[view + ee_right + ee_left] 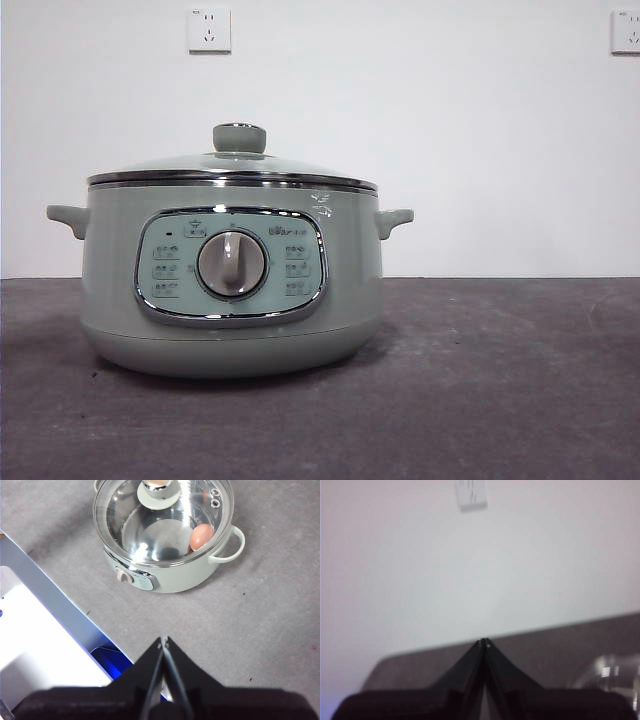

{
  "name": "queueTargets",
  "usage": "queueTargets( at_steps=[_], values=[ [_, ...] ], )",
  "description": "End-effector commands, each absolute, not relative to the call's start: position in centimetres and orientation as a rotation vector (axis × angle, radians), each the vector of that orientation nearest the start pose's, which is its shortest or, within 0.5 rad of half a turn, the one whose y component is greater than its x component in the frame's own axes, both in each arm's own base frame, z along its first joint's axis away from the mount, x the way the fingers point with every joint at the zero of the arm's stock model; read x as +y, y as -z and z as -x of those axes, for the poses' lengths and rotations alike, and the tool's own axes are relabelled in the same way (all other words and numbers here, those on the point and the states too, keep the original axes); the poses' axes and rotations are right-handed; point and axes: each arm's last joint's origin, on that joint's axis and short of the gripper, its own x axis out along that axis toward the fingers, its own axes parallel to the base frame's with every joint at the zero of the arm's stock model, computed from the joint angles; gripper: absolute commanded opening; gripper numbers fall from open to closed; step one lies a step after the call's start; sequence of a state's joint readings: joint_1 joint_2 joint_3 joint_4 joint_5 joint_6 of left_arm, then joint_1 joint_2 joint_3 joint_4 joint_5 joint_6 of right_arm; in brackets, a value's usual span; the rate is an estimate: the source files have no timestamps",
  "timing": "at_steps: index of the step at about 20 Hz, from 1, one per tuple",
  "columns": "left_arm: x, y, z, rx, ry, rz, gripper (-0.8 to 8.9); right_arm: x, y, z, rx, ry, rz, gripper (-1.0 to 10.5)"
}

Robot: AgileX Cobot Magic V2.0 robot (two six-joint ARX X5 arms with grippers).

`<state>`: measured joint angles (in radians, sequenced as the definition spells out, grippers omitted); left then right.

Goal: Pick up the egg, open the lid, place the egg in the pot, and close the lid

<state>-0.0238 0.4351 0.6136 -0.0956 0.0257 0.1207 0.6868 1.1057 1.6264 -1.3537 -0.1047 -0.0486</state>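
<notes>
With the egg (201, 536) inside the pot (232, 290) under the seated lid (233, 165), the task looks finished, so both the left tool (484, 642) and the right tool (163, 639) hang clear, jaws pressed together and empty.

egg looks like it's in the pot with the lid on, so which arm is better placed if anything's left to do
Right, tentatively. The right gripper, shut and empty, looks down on the pot, with the egg under the closed lid. The left gripper, also shut, faces the wall. Nothing seems left.

The large pale sage-green electric cooking pot (232, 290) stands on the grey tabletop (500, 400). The domed glass lid with a green knob (235, 165) sits on the pot. The small brown-orange egg (201, 536) lies inside the pot, against its wall.
</notes>
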Motion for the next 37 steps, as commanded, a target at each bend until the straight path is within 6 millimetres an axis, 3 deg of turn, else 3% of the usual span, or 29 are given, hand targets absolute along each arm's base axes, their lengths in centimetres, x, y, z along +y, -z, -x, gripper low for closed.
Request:
queueTargets(
  at_steps=[1,8,15,22,37],
  values=[
    [-0.2,-28.8,-10.5,-0.066,0.033,-0.132,-0.03,9.6,-44.1,-11.2,0.816,-0.760,0.288,0.0],
    [0.0,-20.1,-10.0,0.036,-0.002,-0.132,-0.03,9.6,-44.1,-11.2,0.816,-0.760,0.288,0.0],
    [0.0,-15.8,-9.9,0.075,0.003,-0.130,-0.03,9.6,-44.1,-11.2,0.816,-0.760,0.288,0.0],
    [0.0,-14.8,-9.6,0.169,0.015,-0.100,-0.03,9.6,-44.1,-11.2,0.816,-0.760,0.288,0.0],
    [0.0,-14.8,-9.6,0.169,0.009,-0.101,-0.03,9.6,-44.1,-11.2,0.814,-0.756,0.290,0.0]
  ],
)
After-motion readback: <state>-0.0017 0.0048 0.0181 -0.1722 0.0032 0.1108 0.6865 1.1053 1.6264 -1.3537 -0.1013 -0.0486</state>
